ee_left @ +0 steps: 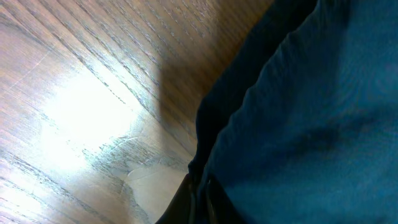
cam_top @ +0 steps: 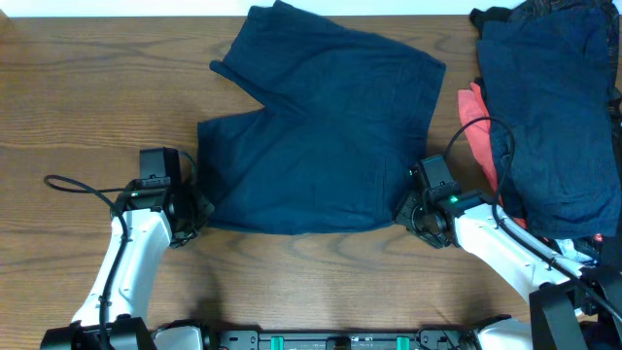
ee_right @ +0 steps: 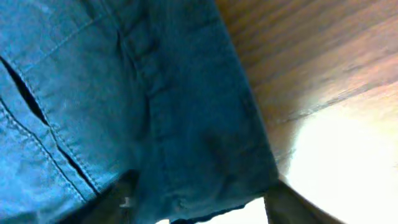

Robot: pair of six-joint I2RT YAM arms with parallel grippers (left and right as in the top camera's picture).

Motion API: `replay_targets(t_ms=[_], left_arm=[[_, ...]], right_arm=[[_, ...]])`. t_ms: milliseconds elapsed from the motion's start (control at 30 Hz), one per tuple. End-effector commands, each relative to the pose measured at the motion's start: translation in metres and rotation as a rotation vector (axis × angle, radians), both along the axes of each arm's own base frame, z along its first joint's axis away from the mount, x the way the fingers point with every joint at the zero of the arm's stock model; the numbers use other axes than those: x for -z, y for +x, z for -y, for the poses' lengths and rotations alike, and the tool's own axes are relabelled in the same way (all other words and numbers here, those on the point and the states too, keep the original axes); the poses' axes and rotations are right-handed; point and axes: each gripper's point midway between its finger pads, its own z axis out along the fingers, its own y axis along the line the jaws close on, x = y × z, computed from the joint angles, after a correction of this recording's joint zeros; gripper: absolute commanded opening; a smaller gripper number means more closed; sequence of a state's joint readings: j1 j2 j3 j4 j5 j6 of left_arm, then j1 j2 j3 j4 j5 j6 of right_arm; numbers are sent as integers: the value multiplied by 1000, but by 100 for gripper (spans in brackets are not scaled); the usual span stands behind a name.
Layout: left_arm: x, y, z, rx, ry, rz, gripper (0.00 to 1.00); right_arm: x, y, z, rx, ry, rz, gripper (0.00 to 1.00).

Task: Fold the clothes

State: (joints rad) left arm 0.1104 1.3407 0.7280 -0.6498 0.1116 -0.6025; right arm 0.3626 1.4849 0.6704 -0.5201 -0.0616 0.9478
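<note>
The wide navy shorts [cam_top: 321, 136] lie spread flat in the middle of the wooden table, waistband toward the right. My left gripper [cam_top: 199, 212] is at the shorts' near-left corner. In the left wrist view its fingers [ee_left: 200, 202] are pressed together on the cloth edge [ee_left: 298, 112]. My right gripper [cam_top: 403, 209] is at the near-right corner. In the right wrist view its fingers [ee_right: 205, 208] are spread wide with the waistband corner [ee_right: 155, 93] between them. The cloth there lies on the table.
A pile of dark navy garments [cam_top: 554, 107] lies at the far right, with a coral-red piece [cam_top: 476, 122] sticking out on its left side. A black cable [cam_top: 68, 183] attached to my left arm loops out in the air to its left.
</note>
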Motion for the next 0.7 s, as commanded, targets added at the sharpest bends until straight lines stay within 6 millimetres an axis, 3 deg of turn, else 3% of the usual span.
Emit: replay_targets(t_ms=[0,33,233,433,667], left_arm=[[-4,3,-8,-15,39,9,6],[-4,3,-11,-18,53,10,6],[-15,3,-22,-45,102,34,6],[-60,-5,-22,-47,115,139,6],[-112,-39,-17,-55,133,305,6]], right_arm=[[3,-6,-2,2,10,-26,7],[4,-7,0,4,5,-29,1],[-12,-11,22,39,-13,-50,1],[-68,-8,47,20,-2,60,1],[-126,-38,61,6,-14,85,1]])
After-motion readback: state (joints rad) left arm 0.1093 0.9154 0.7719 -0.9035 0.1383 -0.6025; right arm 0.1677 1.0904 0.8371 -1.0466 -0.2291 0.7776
